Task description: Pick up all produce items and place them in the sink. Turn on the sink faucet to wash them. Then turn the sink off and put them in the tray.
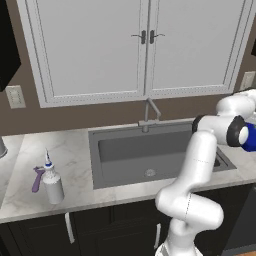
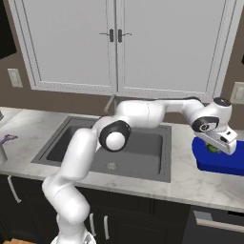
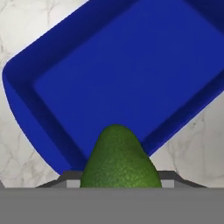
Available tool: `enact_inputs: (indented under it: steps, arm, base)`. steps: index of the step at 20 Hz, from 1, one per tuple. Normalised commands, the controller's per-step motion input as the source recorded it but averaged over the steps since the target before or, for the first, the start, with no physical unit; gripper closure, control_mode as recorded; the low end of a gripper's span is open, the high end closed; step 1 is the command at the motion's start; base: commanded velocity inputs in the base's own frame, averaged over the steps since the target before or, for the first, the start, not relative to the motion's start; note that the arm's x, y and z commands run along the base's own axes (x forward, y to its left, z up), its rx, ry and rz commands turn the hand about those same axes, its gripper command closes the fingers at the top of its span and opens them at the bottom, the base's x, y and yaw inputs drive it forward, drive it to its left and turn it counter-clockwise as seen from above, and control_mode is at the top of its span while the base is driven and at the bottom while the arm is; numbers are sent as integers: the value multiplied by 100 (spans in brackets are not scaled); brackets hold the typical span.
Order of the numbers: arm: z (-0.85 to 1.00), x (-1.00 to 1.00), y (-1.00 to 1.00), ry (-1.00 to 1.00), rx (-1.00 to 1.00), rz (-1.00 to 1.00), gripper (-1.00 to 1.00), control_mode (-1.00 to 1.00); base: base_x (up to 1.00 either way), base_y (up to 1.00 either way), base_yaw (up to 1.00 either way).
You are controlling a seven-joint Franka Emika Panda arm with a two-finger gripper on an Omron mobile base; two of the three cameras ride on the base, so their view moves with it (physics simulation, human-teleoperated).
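**Over the blue tray, the green fruit is hanging in the gripper**

Above the right end of the tabletop, the arm is reaching across the sink and holding its gripper over the blue tray. The gripper is clamping the green fruit, whose pebbled body is sitting between the fingers, with the tray's floor spread out beneath it in the hand view. From the right base view a small patch of green is peeking out under the hand, above the tray's near-left part.

The fruit is being held above the tray's surface, seemingly so it can be lowered and let go inside the raised edges rather than dropped on the marble beside them. That suggests the washing steps are done and this is the final placing. The sink is sitting dry-looking, and no water is visibly running from the faucet.

At the far left of the tabletop, the white spray bottle and the purple tool are standing just beside each other, well apart from the work; they are not produce, so they are being left alone.
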Motion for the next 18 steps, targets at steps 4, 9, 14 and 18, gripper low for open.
enact_inputs:
  steps: [4, 9, 14, 18]
  arm:
    - [-36, 11, 2, 1, -3, 0, 100, -100]
    - [-32, 11, 0, 2, -1, 0, 100, -100]
    - [-24, 16, 0, 3, 0, 0, 100, -100]
    - [-18, 19, 0, 2, 0, 0, 100, -100]
  base:
    - [0, 0, 0]
    - [0, 0, 0]
    - [0, 0, 0]
    - [0, 0, 0]
